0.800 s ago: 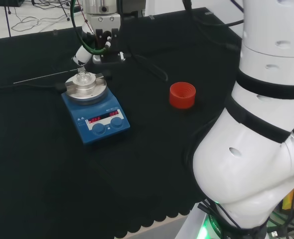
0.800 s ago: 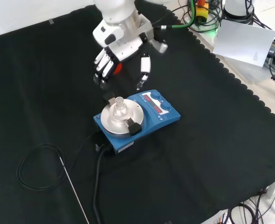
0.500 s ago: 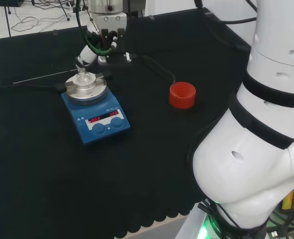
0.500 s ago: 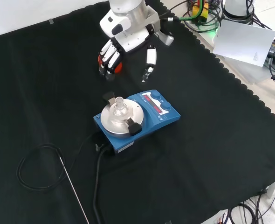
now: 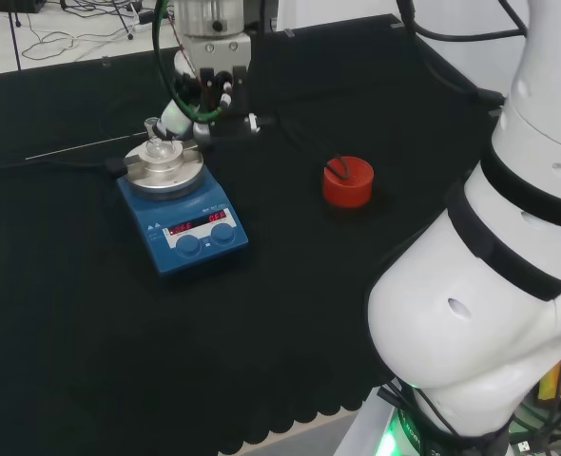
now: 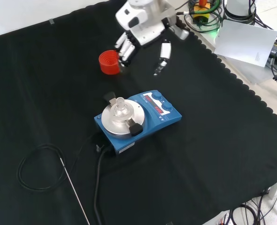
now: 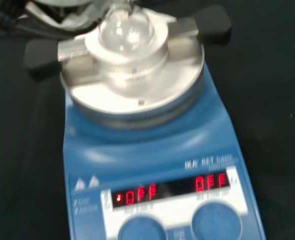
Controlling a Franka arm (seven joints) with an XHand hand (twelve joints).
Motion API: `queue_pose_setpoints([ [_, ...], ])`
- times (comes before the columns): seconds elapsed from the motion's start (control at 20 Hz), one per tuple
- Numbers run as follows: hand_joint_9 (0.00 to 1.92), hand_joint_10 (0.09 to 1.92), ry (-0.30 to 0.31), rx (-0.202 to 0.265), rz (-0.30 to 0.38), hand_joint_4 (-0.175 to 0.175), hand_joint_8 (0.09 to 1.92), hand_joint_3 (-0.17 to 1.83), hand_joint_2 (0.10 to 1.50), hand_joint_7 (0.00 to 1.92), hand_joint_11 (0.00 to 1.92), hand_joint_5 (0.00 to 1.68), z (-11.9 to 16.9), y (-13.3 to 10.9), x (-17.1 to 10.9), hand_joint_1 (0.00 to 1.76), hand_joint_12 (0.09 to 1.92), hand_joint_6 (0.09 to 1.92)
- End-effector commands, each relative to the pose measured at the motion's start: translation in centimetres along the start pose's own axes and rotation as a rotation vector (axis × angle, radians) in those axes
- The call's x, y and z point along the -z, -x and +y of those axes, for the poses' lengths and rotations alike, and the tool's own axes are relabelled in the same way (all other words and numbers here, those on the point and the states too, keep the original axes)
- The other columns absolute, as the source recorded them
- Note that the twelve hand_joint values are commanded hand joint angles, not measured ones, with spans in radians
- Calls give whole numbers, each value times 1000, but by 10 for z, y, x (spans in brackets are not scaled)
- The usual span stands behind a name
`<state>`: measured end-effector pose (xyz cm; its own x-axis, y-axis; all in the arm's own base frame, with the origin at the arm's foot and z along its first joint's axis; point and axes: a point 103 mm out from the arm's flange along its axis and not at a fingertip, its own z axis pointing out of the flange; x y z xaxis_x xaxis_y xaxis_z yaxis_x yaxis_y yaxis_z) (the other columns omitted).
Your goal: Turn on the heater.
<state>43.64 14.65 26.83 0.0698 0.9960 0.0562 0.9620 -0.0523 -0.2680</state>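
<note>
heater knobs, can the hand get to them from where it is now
Probably yes. The hand hangs open above the cloth beyond the heater, and nothing stands between it and the two front knobs.

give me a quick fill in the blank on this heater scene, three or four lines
1. The heater has a body coloured ____.
2. On its round metal plate sits a small clear glass ____.
3. The ribbed ring stand on the cloth, beside the hand in the front view, is coloured ____.
4. The hand's fingers touch nothing and are relaxed, so the hand is ____.

Missing words: blue; flask; red; open
</note>
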Motion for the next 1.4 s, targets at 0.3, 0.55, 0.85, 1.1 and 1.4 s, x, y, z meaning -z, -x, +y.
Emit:
queue_pose_setpoints([
  [0.3, 1070, 632, -101, 43, -41, -55, 807, 628, 650, 897, 584, 503, -65, -26, -39, 912, 1281, 250],
  [0.55, 1212, 683, -146, 25, -89, -59, 879, 667, 652, 1056, 695, 572, -79, -22, -52, 941, 1245, 285],
  [0.85, 1459, 902, -221, 50, -66, -100, 1099, 689, 698, 1298, 1175, 593, -87, -16, -65, 1068, 939, 392],
  [1.1, 1539, 1233, -227, 67, -62, -96, 1371, 702, 730, 1397, 1436, 502, -91, -10, -80, 1158, 808, 525],
  [1.4, 1691, 1501, -306, 81, -64, -81, 1634, 824, 758, 1550, 1289, 407, -91, -9, -96, 1381, 1112, 631],
])
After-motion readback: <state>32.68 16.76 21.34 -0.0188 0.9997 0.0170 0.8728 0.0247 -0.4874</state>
